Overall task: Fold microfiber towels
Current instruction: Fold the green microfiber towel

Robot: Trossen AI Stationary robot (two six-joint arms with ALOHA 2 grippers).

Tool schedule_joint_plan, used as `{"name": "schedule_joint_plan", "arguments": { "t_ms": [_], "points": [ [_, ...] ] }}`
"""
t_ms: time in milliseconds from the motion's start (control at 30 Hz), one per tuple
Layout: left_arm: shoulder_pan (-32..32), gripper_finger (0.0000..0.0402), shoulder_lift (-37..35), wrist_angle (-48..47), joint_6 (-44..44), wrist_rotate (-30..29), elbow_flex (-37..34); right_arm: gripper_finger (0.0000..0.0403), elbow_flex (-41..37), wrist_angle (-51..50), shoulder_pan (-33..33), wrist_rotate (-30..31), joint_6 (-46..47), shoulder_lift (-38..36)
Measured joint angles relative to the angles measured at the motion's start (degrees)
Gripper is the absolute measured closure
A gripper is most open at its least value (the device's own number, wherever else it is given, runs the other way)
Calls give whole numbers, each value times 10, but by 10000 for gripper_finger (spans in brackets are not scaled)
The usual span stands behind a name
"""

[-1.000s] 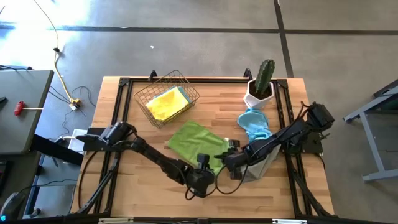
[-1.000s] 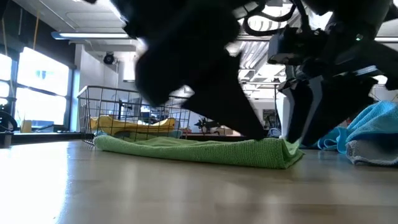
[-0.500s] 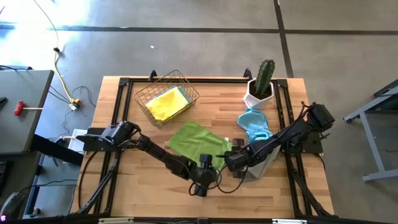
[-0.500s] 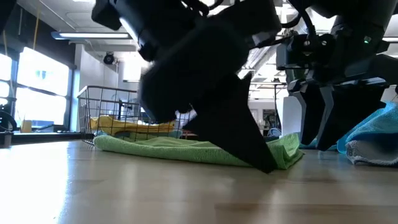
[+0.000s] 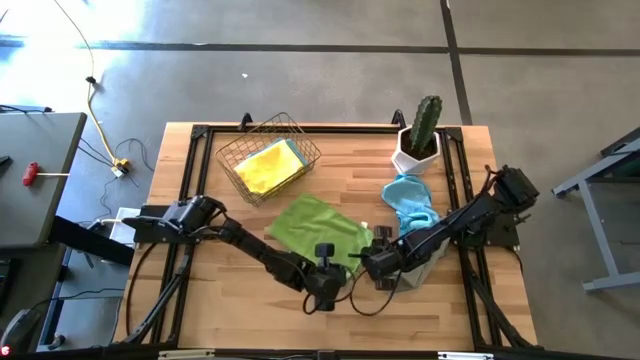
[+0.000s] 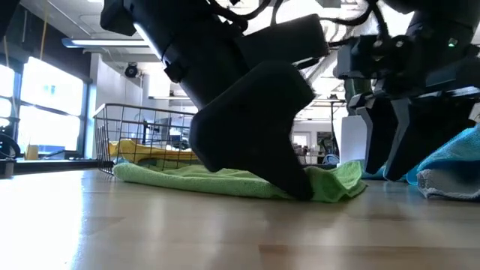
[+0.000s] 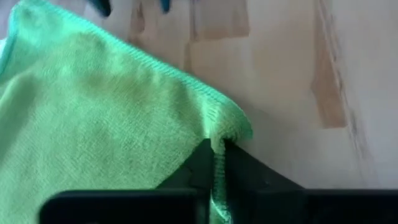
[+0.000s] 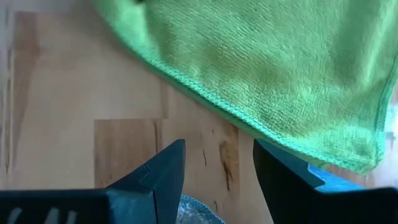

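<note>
L gripper (image 5: 333, 268) sits at the table's (image 5: 200, 310) near-centre, clenched on the near corner of the green towel (image 5: 318, 227); L wrist view shows the hem pinched between its fingers (image 7: 199, 168). R gripper (image 5: 372, 262) is just beside it on the right, jaws apart w/ nothing between them, hovering over bare wood next to the towel's edge; its fingers (image 8: 163, 173) frame wood and hem in the R wrist view. Green towel lies flat mid-table. Grey towel (image 5: 428, 265) lies under the R arm near the right edge, blue towel (image 5: 410, 200) just beyond it. Farther back-left, a wire basket (image 5: 268, 160) holds a yellow towel (image 5: 268, 166) w/ some blue showing at its side. Cactus pot (image 5: 418, 150) stands at back right.
</note>
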Motion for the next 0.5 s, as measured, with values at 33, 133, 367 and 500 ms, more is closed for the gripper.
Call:
{"name": "schedule_joint_plan", "arguments": {
  "t_ms": [33, 133, 367, 500],
  "points": [
    [-3, 391, -2, -11, -9, -2, 0, 220, 0, 4, 5, 7, -9, 0],
    [-12, 383, -10, -33, -40, -7, 0, 220, 0, 36, 22, 31, -48, 0],
    [-29, 398, -53, -54, -89, -48, 2, 220, 0, 191, 63, 100, -183, 0],
    [-28, 396, -81, -61, -92, -88, 2, 220, 0, 258, 68, 111, -209, 5]
  ]
}}
